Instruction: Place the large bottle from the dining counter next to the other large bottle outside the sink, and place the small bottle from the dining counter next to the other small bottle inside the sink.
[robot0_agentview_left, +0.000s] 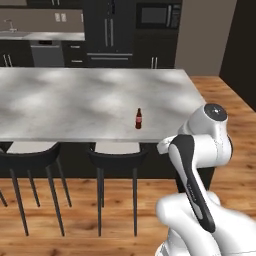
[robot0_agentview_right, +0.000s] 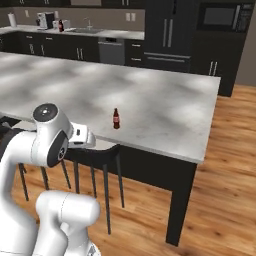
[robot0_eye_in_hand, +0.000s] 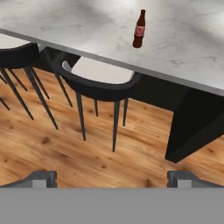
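Note:
A small brown cola bottle (robot0_agentview_left: 138, 119) (robot0_agentview_right: 116, 119) (robot0_eye_in_hand: 139, 29) with a red label stands upright near the front edge of the pale marble dining counter (robot0_agentview_left: 75, 100) (robot0_agentview_right: 165, 105) (robot0_eye_in_hand: 183, 39). My gripper (robot0_eye_in_hand: 114, 178) is open and holds nothing. It hangs low in front of the counter, well short of the bottle, over the wooden floor. On the far worktop lies the sink (robot0_agentview_right: 86, 30) (robot0_agentview_left: 11, 33) with its faucet. A dark bottle (robot0_agentview_right: 60, 25) stands beside the sink, too small to tell which one it is.
Black stools (robot0_agentview_left: 117, 155) (robot0_agentview_left: 30, 156) (robot0_eye_in_hand: 98, 85) are tucked under the counter's near edge, between me and the small bottle. A dark counter leg (robot0_eye_in_hand: 192, 127) (robot0_agentview_right: 180, 200) stands at the right. Dark cabinets, a dishwasher (robot0_agentview_right: 111, 50) and a fridge line the back wall.

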